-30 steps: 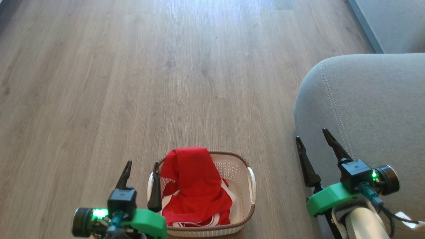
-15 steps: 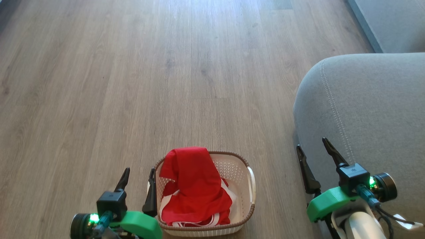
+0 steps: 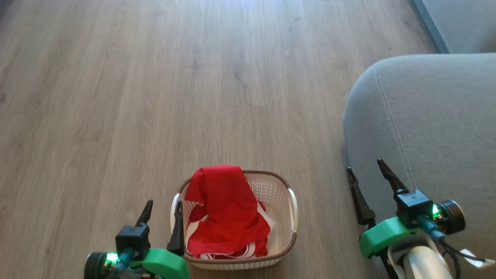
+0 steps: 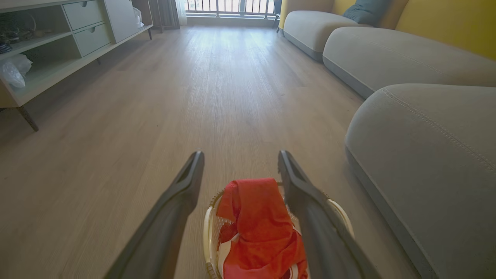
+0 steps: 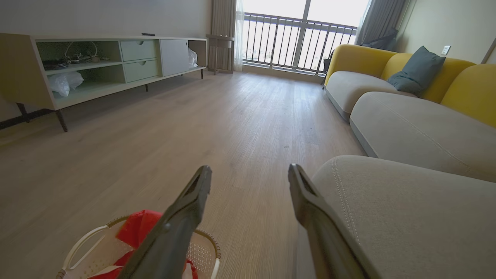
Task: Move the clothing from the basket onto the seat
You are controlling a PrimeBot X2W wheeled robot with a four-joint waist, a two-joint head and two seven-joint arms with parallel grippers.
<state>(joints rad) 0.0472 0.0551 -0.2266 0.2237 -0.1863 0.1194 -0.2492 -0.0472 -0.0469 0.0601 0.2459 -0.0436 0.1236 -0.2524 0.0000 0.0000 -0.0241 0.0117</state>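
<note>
While its two dark fingers stand apart with nothing between them, the left gripper hangs low at the left side of the basket. In the head view its inner finger lies against the basket's white left handle; whether it touches cannot be told. In the left wrist view the same gripper frames the load, one finger on each side of it.

The clothing is inside the basket, a red heap filling its left and middle part, with bare cream wall showing at the right. Its long axis runs from the near rim to the far rim, leaning a little left toward the far end. That far end is a smooth folded hump lying over the far rim close to the far left corner. White trim bands curl along the near rim and the right flank of the heap. The basket's two white handles sit at its left and right sides.

The basket stands on the wooden floor. A strip of floor separates it from the rounded corner of the grey seat to the right.

The right gripper is also spread and empty, with one finger over the seat's side edge and the other over the cushion.
</note>
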